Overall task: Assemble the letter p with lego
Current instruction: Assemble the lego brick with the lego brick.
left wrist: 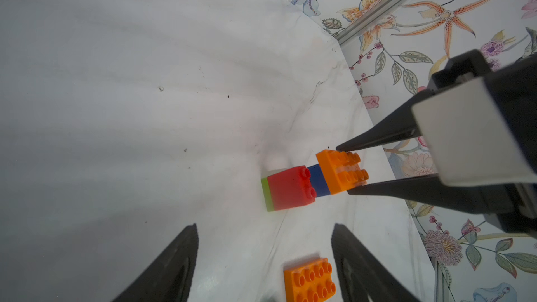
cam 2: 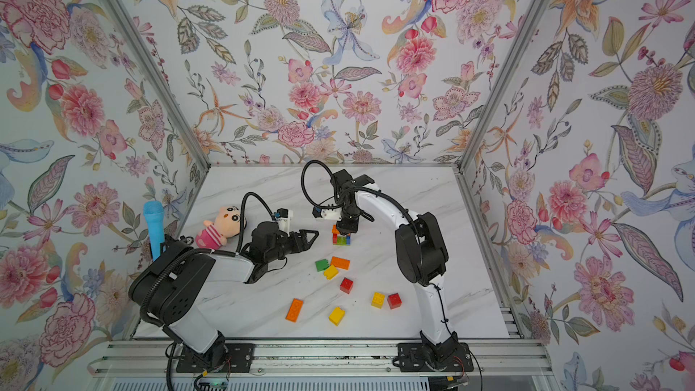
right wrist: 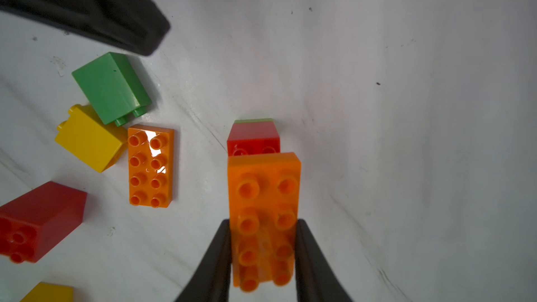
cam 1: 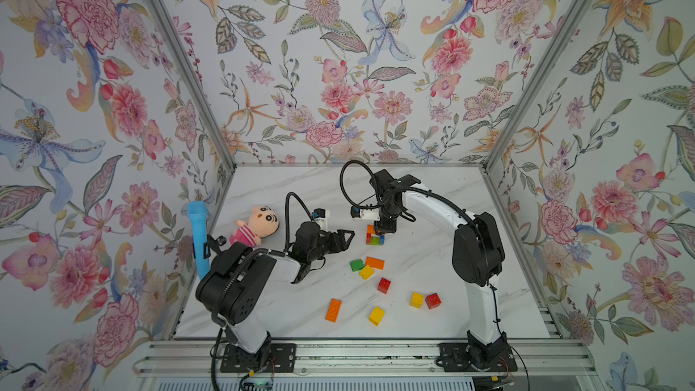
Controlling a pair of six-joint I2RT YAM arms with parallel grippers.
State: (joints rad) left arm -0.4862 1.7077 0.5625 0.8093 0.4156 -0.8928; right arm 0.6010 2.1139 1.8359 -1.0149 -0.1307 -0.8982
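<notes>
Start with the white marble desk [cam 1: 293, 189], which carries everything. Your two arms reach in from the near rail, the left arm [cam 1: 240, 280] low and bent, the right arm [cam 1: 477, 246] arching high over the middle. On the left edge a blue microphone [cam 1: 198, 235] stands upright, and the pink plush doll [cam 1: 255, 225] lies just beside it, well apart from the bricks.

Now the left gripper [left wrist: 264, 228]: spread wide, holding nothing, its fingers pointing across at the stack from nearby. The right gripper [right wrist: 263, 223] points down over the stack, and there it is, pinching a long orange brick [right wrist: 263, 187] by its two long sides, one finger on each.

The stack [cam 1: 375, 236] sits mid-desk, just beyond the loose bricks. In the left wrist view you see it built green at the base, then a red brick [left wrist: 290, 188], then blue, and the long orange brick touching the blue one on top. The red brick's studs show bare past the orange brick's end.

Loose lego, all on the desk nearer you. There is a tight cluster of three touching or nearly so:
- a second long orange brick [cam 1: 375, 262]
- a green brick [cam 1: 356, 265] on its side
- a yellow brick [cam 1: 366, 271]

A red brick [cam 1: 384, 285] sits alone just below them. Farther right, a yellow brick [cam 1: 416, 299] and a red brick [cam 1: 433, 300] sit side by side. Nearest you are a third long orange brick [cam 1: 333, 309] and a last yellow brick [cam 1: 376, 315].
</notes>
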